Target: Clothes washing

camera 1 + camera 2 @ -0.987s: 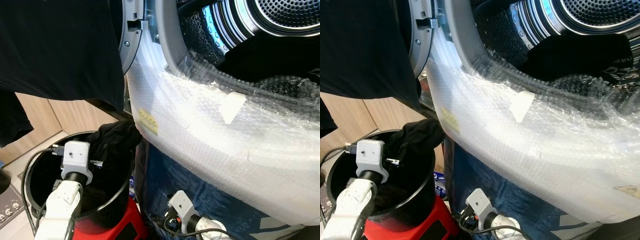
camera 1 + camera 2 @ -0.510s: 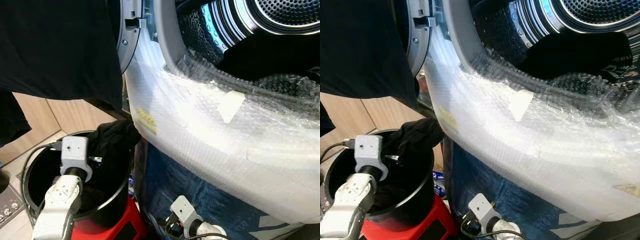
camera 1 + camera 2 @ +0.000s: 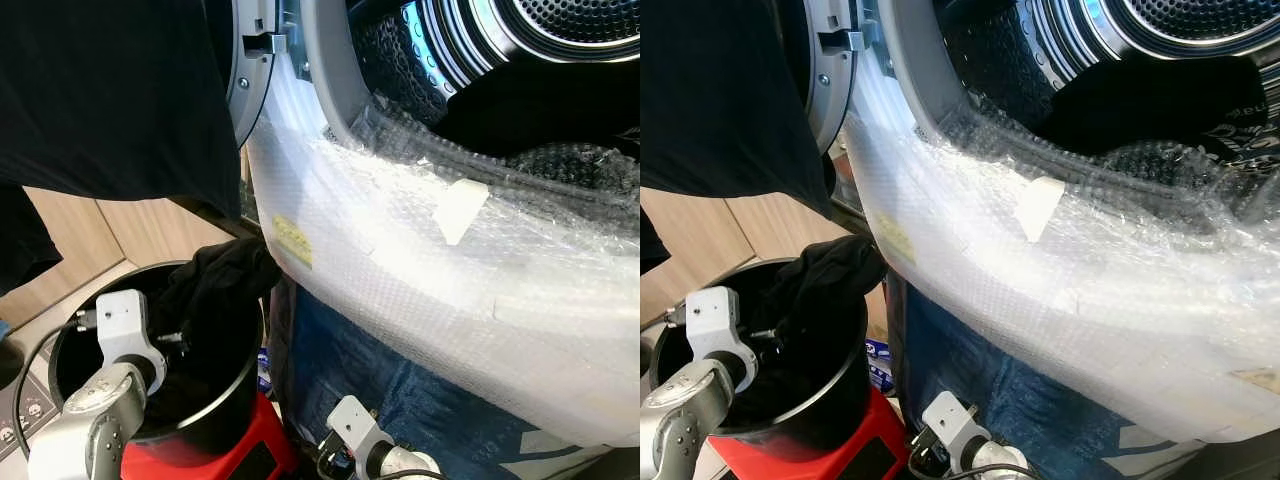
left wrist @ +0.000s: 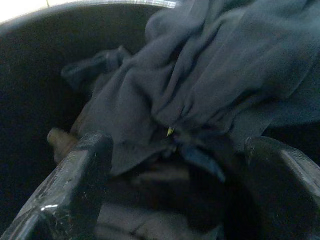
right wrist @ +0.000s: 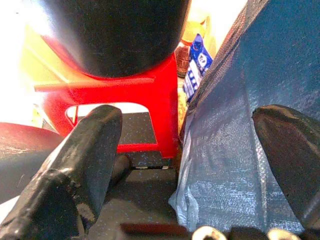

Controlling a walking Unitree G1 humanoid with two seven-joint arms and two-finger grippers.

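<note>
The left gripper (image 4: 172, 165) hangs inside the bucket (image 3: 235, 395), fingers apart over dark clothes (image 4: 200, 90) — some already fill the washer drum (image 3: 1160, 100); the bucket's load remains.

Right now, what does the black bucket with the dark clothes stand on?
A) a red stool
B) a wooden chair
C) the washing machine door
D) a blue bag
A: the black bucket rests on a red stool, and the right wrist view shows the stool's red legs under it.
</note>
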